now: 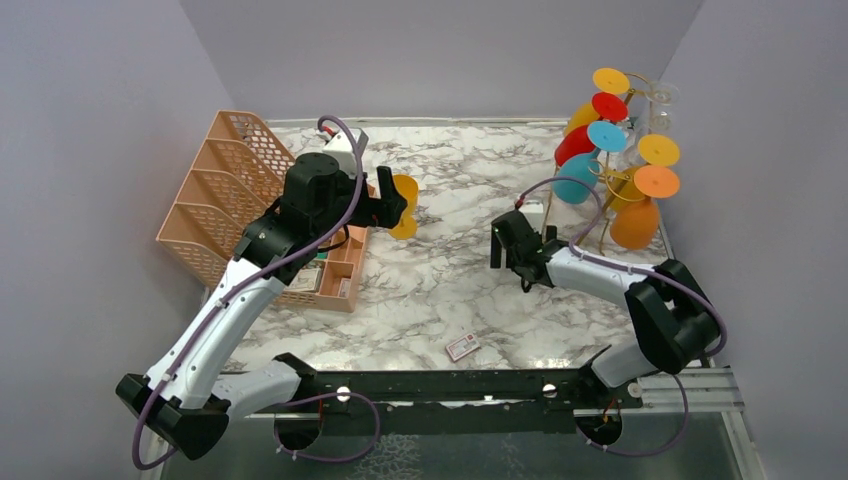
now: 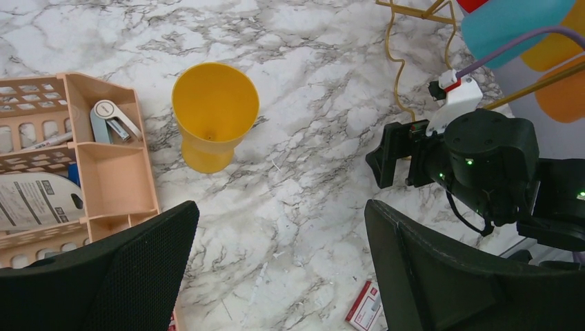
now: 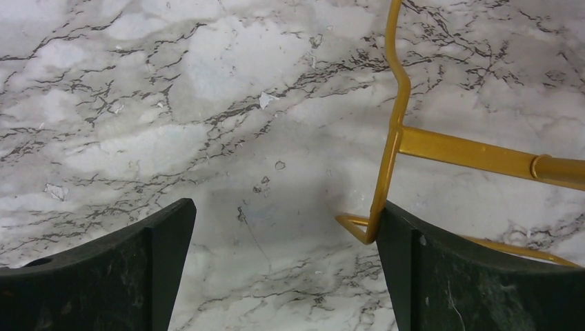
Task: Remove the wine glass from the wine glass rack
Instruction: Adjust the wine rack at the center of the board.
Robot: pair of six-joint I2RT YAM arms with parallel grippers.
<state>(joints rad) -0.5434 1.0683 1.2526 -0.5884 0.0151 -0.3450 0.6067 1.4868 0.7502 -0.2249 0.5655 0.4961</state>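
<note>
Black fingers of my left gripper (image 2: 279, 214) stand spread wide with nothing between them. The yellow wine glass (image 2: 214, 117) sits free on the marble table (image 2: 310, 55) at 11 o'clock from them, apparently upright with its mouth up, just beside the peach organizer (image 2: 110, 172). My right gripper (image 3: 284, 210) is equally wide and empty, and the wine glass rack (image 3: 393, 138) has its gold base wire against the 3 o'clock finger. Overhead, the rack rises at 2 o'clock from that gripper, its coloured glasses (image 1: 635, 222) hanging bowl-down along the slanted rails. I judge the right arm nearer for any further glass.
</note>
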